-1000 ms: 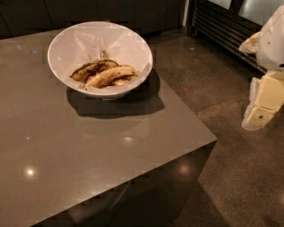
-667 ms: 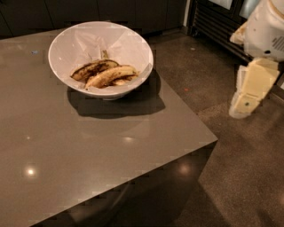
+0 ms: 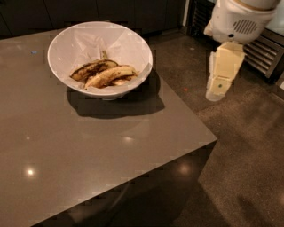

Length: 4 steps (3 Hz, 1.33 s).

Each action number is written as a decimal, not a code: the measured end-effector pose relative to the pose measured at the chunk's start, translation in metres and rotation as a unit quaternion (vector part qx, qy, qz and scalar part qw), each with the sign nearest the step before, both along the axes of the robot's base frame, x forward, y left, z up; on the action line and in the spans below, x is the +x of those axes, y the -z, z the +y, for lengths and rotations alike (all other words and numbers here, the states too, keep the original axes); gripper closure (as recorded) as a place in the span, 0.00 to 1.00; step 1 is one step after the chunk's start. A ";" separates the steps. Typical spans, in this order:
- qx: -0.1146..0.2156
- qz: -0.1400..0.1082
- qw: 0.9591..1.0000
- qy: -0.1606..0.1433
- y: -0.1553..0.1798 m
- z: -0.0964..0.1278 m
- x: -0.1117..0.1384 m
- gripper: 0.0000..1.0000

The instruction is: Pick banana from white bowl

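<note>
The white bowl (image 3: pixel 128 46) stands on the far part of the grey table (image 3: pixel 88 146). Inside it lies the banana (image 3: pixel 111 75), pale yellow with brown speckles, next to a darker black-streaked banana (image 3: pixel 91 68) just behind it. The gripper (image 3: pixel 217 91) hangs off the table's right side, over the floor, well to the right of the bowl and pointing down. It touches nothing.
The table's right edge runs diagonally from beside the bowl to a near corner (image 3: pixel 215 141). Beyond it is bare brown floor (image 3: pixel 248 146). Dark cabinets (image 3: pixel 111 11) line the back, and a slatted grille (image 3: pixel 266 53) stands at the far right.
The arm has swung left, bringing the gripper closer to the table and bowl. The bowl and bananas have not moved.
</note>
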<state>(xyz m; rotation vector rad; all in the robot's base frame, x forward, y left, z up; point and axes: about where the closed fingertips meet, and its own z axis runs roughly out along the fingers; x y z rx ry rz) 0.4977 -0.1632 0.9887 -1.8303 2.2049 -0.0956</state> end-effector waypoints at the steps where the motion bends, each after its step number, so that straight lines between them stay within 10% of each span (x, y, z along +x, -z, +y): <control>1: 0.004 -0.010 1.000 -0.001 -0.002 0.003 0.005 0.00; 4: 0.018 -0.047 0.996 -0.075 -0.017 0.081 0.087 0.00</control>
